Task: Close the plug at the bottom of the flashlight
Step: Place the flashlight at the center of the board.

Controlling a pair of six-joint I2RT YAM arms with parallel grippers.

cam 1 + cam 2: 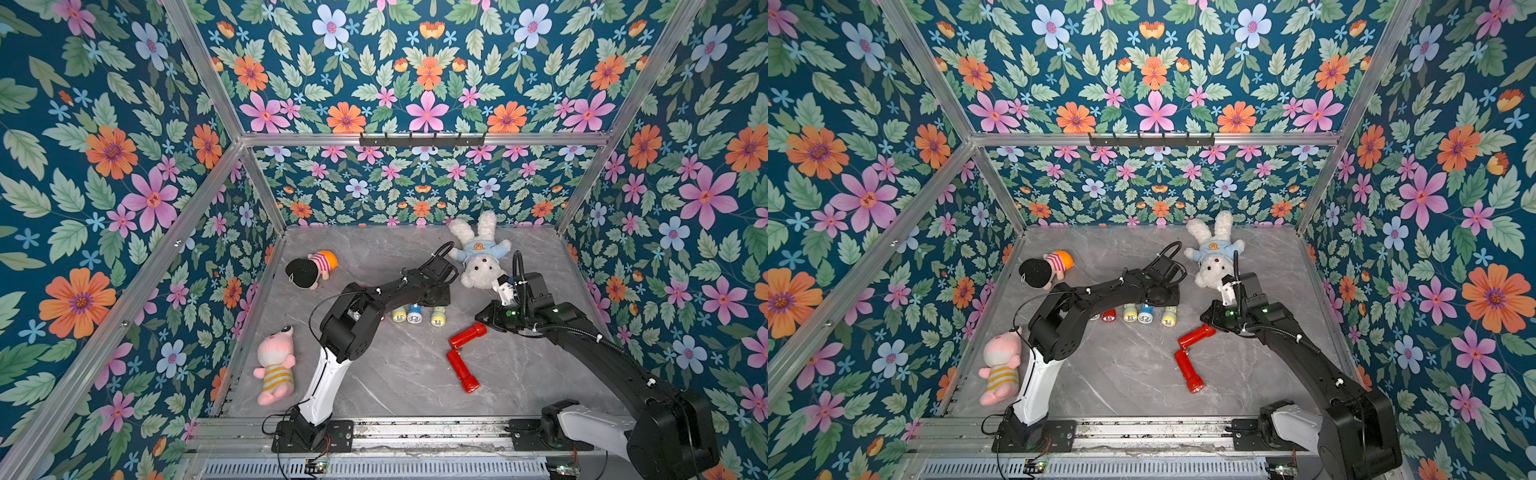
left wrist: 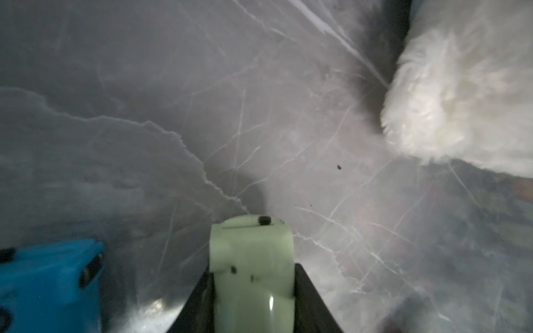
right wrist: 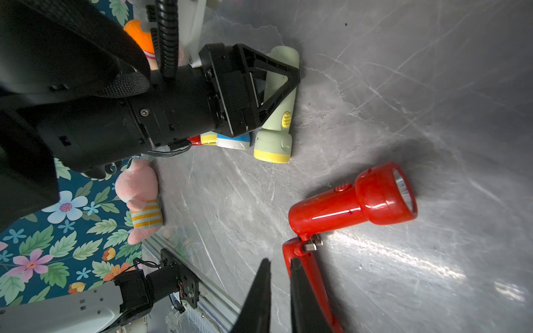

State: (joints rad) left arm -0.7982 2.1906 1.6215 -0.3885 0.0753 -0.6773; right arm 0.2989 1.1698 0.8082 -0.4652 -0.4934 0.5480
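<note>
A red flashlight (image 1: 461, 372) (image 1: 1188, 370) (image 3: 346, 207) lies on the grey marble table, lamp head toward the front. Its red plug part (image 1: 467, 336) (image 3: 320, 289) is swung out at an angle from the bottom end, and metal prongs (image 3: 313, 245) show at the hinge. My right gripper (image 1: 482, 319) (image 3: 281, 263) hangs over the plug part's far end. It is shut to a narrow slit with nothing in it, and the plug passes under one finger. My left gripper (image 2: 253, 266) (image 3: 277, 83) is shut on a pale green flashlight (image 1: 437, 318) (image 2: 251, 259) lying on the table.
A blue flashlight (image 1: 414, 313) and a yellow one (image 1: 400, 315) lie next to the green one. A white bunny plush (image 1: 478, 257) lies just behind both grippers. A black-haired doll (image 1: 309, 270) and a pink plush (image 1: 274, 370) lie to the left. Floral walls enclose the table.
</note>
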